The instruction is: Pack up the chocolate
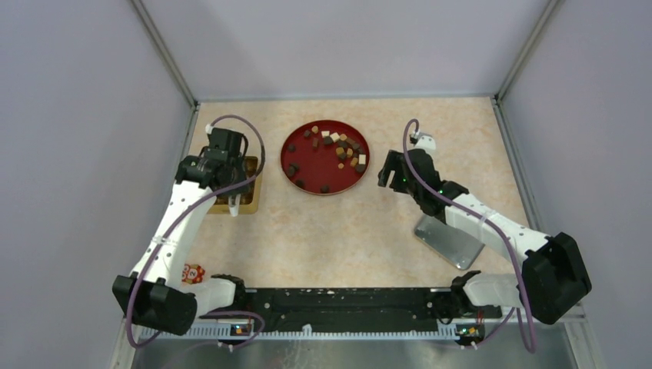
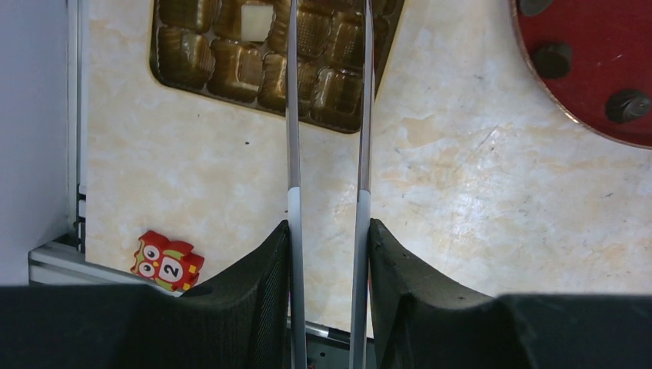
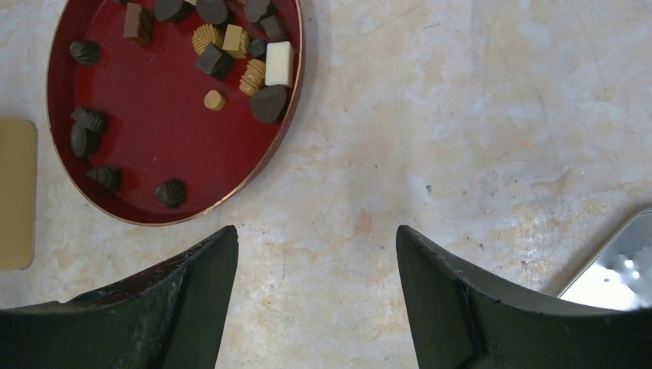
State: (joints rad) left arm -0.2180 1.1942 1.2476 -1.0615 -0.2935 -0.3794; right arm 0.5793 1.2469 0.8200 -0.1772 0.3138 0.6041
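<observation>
Warm colours around a round dark-red dish [image 3: 169, 123] with a coppery rim

In it, chocolate [image 3: 268, 103] in dark brown, caramel-tan and cream-white. Left of it, a glossy gold moulded tray [image 2: 231, 65] and silver metal tweezers [image 2: 293, 115] banded pale grey. Beneath it, a peach-and-cream marbled tabletop [image 2: 461, 200].

Marbled table [image 1: 346, 231] bears red dish [image 1: 319, 165], gold tray [image 2: 192, 54], silver plate [image 1: 446, 242], owl toy [image 1: 192, 273].

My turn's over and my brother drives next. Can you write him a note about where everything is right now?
Left gripper: shut on the tweezers, over the gold tray.
Right gripper: open, empty, beside the red plate.
Chocolate: one white piece sits in a tray pocket; the rest lie on the plate.
Done: one packed, as far as shows. Left: the others.
</observation>
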